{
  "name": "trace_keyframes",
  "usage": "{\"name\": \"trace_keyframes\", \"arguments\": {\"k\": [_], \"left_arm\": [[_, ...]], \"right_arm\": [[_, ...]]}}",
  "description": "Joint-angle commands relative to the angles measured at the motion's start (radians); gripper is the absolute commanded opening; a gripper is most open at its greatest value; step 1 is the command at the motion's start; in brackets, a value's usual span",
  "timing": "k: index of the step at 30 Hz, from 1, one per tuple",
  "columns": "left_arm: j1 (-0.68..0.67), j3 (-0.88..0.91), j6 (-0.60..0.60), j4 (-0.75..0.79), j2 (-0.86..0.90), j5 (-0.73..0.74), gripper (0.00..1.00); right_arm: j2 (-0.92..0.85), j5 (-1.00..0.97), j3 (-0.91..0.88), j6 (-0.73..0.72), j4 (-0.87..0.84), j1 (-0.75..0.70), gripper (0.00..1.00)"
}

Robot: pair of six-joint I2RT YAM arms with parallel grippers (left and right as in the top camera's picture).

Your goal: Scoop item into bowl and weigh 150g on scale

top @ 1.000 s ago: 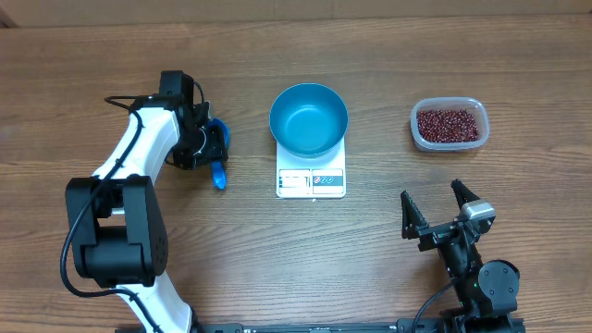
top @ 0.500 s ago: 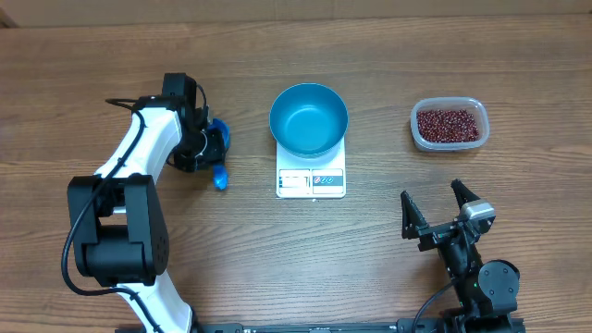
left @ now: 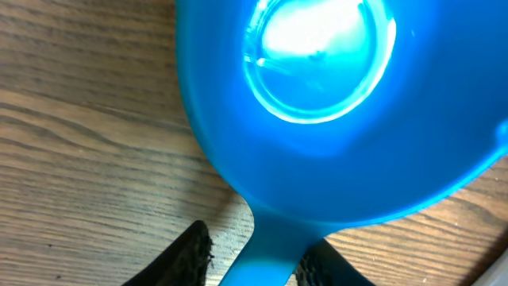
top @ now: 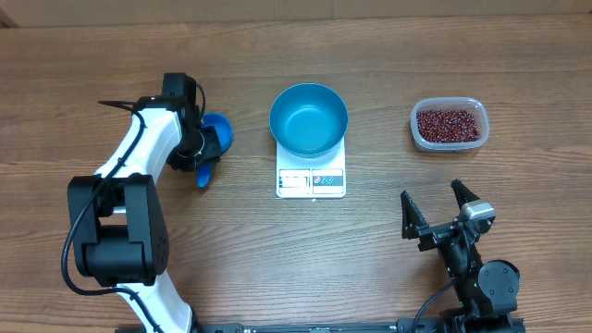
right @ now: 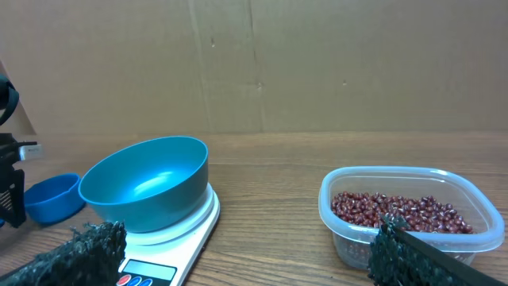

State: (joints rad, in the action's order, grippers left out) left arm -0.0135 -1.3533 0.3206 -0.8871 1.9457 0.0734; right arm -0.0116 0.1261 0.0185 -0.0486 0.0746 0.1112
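Securing the scoop [top: 216, 135] looks like the step in hand. The left gripper [left: 255, 258] has its fingers [left: 189, 253] on either side of the handle, close under the cup. A sliver of wood shows beside one finger, so I cannot tell whether they pinch it. Close squarely on the handle, then lift with the cup level before crossing over. The beans [top: 449, 124] lie in the tub [top: 415, 135] at far right, well apart from the scoop. The bowl [top: 308, 118] sits empty on the scale [top: 311, 183] between them. The right gripper [top: 433, 196] rests near the front edge, fingers spread, holding nothing.
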Motion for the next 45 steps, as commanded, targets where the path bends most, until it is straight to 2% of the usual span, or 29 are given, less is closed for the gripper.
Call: {"name": "trace_keyframes", "arguments": {"k": [1,9,14,21,31,45], "left_arm": [[-0.008,0.005,0.016,-0.006,0.014,0.028,0.34],[-0.008,0.005,-0.022,0.02,0.014,0.028,0.39],[-0.008,0.005,-0.09,0.035,0.014,0.032,0.35],[-0.008,0.005,-0.089,0.021,0.014,0.106,0.32],[-0.008,0.005,-0.089,0.054,0.014,0.096,0.33],[-0.016,0.005,-0.089,0.065,0.014,0.095,0.26]], "right_arm": [[0.009,-0.005,-0.011,0.004,-0.004,-0.006,1.0],[0.009,-0.005,-0.011,0.004,-0.004,-0.006,1.0],[0.009,-0.005,-0.011,0.004,-0.004,-0.006,1.0],[0.009,-0.005,-0.011,0.004,-0.004,-0.006,1.0],[0.009,-0.005,-0.011,0.004,-0.004,-0.006,1.0],[0.009,-0.005,-0.011,0.004,-0.004,-0.006,1.0]]}}
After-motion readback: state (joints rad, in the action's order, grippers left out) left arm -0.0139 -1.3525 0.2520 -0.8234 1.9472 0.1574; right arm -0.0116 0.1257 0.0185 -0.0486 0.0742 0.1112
